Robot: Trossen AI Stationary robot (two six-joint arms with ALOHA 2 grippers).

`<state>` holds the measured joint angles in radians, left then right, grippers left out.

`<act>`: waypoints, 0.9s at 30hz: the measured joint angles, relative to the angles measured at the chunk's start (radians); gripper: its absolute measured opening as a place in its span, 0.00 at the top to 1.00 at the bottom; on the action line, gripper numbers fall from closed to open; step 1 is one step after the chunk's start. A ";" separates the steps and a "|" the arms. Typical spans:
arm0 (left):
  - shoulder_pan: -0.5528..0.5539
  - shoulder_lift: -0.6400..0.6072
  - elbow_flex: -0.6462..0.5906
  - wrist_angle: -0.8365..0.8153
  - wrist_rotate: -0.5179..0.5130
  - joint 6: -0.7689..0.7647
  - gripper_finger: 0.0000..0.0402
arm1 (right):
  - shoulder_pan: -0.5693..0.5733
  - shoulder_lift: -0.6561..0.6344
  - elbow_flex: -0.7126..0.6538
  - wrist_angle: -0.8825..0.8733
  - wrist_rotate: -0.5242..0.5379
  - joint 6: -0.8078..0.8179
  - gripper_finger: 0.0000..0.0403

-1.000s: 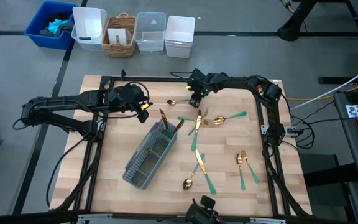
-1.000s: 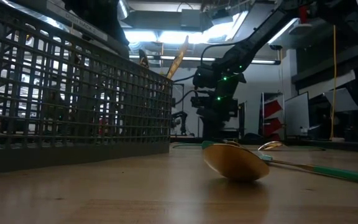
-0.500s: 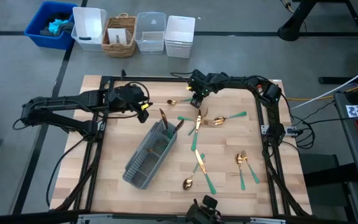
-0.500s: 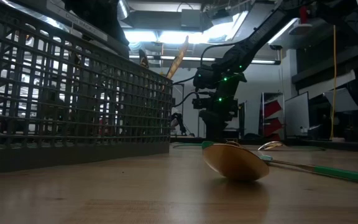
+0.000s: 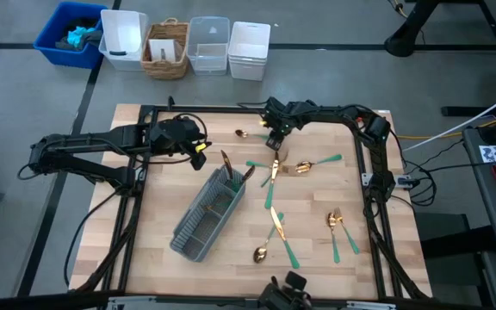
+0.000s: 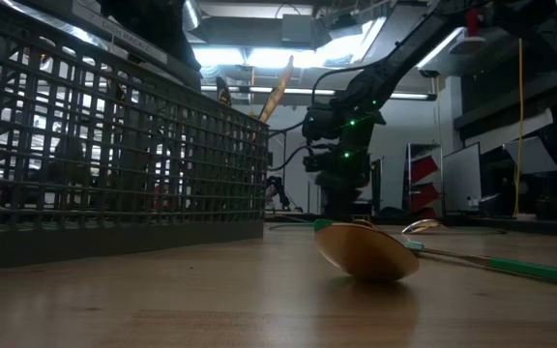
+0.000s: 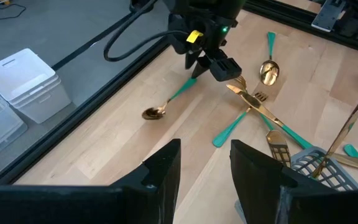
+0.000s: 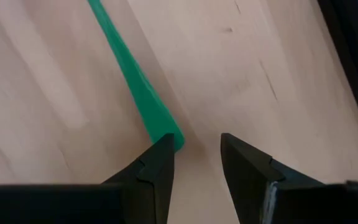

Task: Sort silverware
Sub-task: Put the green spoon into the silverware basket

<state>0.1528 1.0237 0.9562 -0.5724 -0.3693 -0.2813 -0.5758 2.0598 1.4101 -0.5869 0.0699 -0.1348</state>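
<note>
Spoon (image 7: 166, 104) lies near the far edge of the surface; the right pincer (image 8: 194, 155), narrowly open, hovers at its green handle tip. Next move, probably: lower, straddle the handle, close. Left pincer (image 7: 204, 168), narrowly open and empty, waits near the caddy (image 5: 207, 215).

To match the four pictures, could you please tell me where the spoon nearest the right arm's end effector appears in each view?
High view: the spoon lies at the table's far edge, beside the right end effector.
Low view: not identifiable; the end effector hangs at centre.
Left wrist view: it lies left of centre, handle end under the end effector.
Right wrist view: only its green handle shows, ending by the fingertips.
Shared landmark: the right end effector.
</note>
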 joint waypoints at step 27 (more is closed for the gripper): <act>0.000 0.000 0.000 -0.001 0.000 0.000 0.68 | 0.000 -0.105 -0.002 -0.213 0.027 0.000 0.67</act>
<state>0.1532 1.0237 0.9562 -0.5730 -0.3693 -0.2812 -0.5762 1.9551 1.4078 -0.7999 0.0966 -0.1344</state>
